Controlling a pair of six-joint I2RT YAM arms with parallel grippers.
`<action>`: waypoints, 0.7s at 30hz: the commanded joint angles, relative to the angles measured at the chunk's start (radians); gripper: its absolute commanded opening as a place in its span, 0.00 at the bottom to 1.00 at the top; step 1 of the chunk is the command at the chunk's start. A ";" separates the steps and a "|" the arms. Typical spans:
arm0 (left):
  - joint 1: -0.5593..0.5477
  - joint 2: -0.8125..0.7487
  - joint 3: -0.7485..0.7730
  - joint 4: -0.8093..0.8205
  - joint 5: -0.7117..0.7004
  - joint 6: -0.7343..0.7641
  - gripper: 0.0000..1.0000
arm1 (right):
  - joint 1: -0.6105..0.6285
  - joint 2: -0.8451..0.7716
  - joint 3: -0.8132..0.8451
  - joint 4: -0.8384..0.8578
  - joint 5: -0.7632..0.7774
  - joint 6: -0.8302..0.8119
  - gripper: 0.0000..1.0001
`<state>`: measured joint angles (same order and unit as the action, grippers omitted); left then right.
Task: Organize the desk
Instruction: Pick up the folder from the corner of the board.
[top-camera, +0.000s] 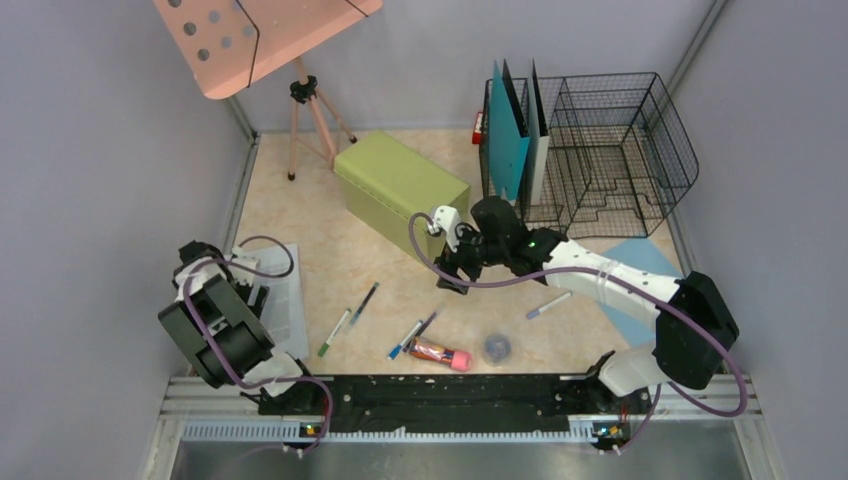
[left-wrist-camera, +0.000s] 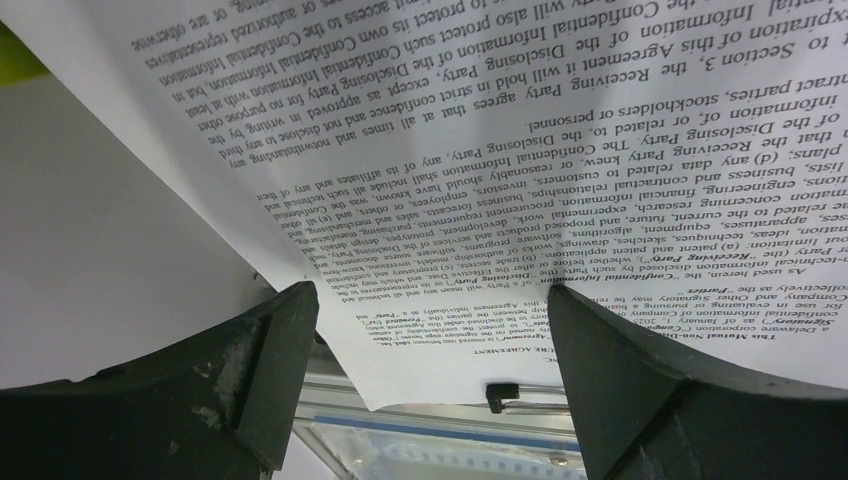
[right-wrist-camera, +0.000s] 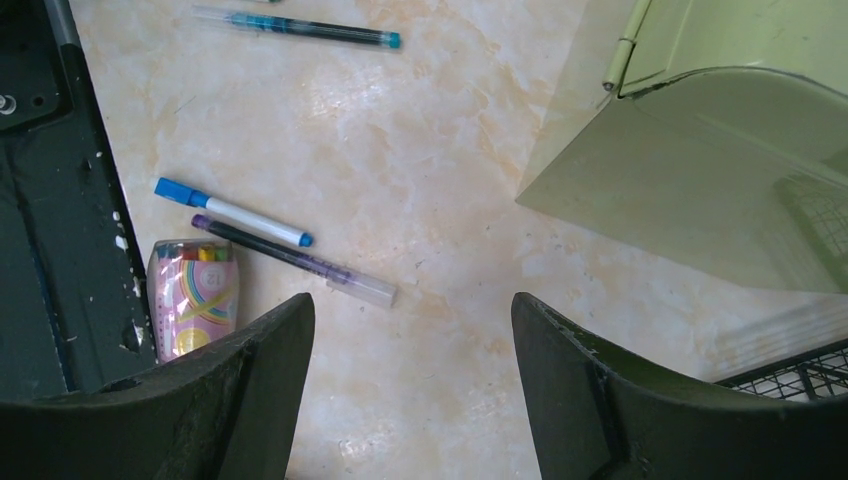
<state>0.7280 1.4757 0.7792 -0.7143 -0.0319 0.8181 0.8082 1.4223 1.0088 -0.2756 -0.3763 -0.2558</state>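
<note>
under right hand (right-wrist-camera: 410, 305) | desk (right-wrist-camera: 430, 180), bare marble | jaws apart, nothing held

The printed sheet (left-wrist-camera: 450, 180) is running off the left wrist view's top and right edges, its top lines blurring. The green box (right-wrist-camera: 720, 150) is being cropped in the right wrist view. A round dark thing (top-camera: 497, 346) on the bench (top-camera: 320, 250) is looking too small to identify.

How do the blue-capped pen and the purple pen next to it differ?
The blue-capped pen has a white barrel; the purple pen has a dark one. The purple pen looks longer than the blue-capped pen and ends in a clear cap. Both lie flat on the desk, almost parallel.
</note>
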 joint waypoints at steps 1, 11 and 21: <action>-0.088 0.098 -0.060 0.060 0.134 -0.118 0.92 | 0.023 -0.004 0.046 0.004 -0.030 -0.032 0.72; -0.264 0.126 0.014 0.057 0.092 -0.164 0.91 | 0.036 -0.002 0.055 -0.010 -0.002 -0.037 0.72; -0.378 0.165 0.113 0.056 0.073 -0.230 0.91 | -0.004 -0.087 0.023 -0.111 0.111 -0.068 0.74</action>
<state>0.3916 1.5955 0.8917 -0.8223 -0.1249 0.6895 0.8280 1.4200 1.0153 -0.3332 -0.3115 -0.2958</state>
